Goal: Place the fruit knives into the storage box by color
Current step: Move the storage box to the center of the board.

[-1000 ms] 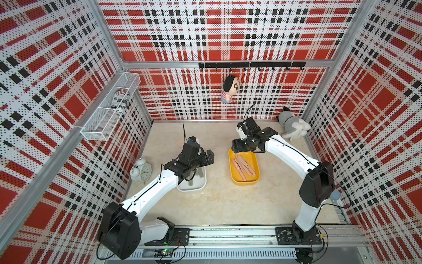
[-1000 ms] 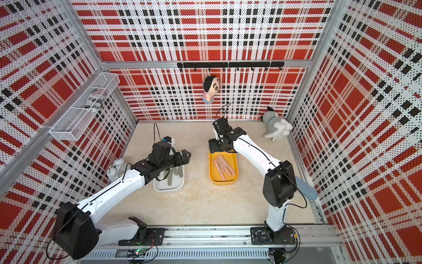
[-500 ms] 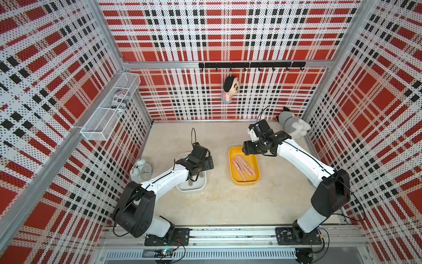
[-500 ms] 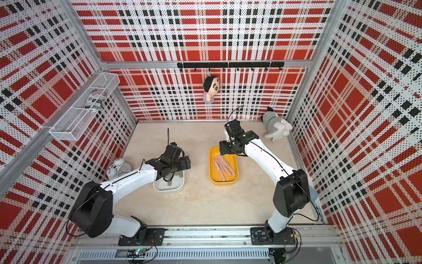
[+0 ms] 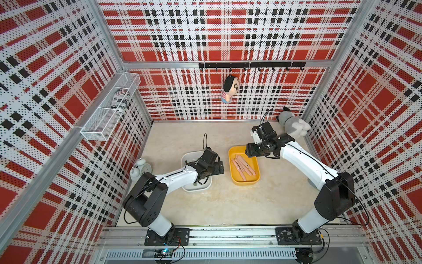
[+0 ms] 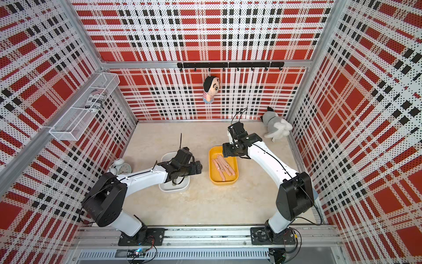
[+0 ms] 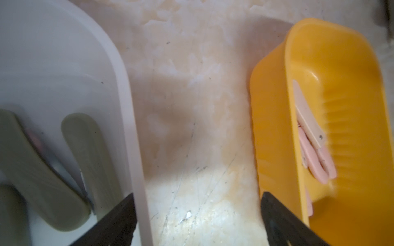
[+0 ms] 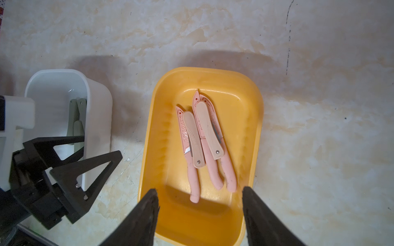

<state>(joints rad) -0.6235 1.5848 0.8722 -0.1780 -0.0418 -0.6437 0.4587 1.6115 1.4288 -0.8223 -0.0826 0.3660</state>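
Left pincer [image 7: 197,193], right pincer [image 8: 199,188] both spread; yellow box [image 8: 149,138], white box [image 8: 99,102]; three pink-handled knives [image 8: 213,172].

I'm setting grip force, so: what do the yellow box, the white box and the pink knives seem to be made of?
The yellow box looks like moulded plastic, semi-gloss: rounded corners, soft highlights, ribbed floor. The white box is likely plastic too, smooth, its wall slightly translucent. The pink knives have matt, plastic-looking handles and sheaths; a thin grey edge, probably metal, shows on the folded ones.

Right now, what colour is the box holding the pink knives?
The box is orange-yellow; the right wrist view shows it best.
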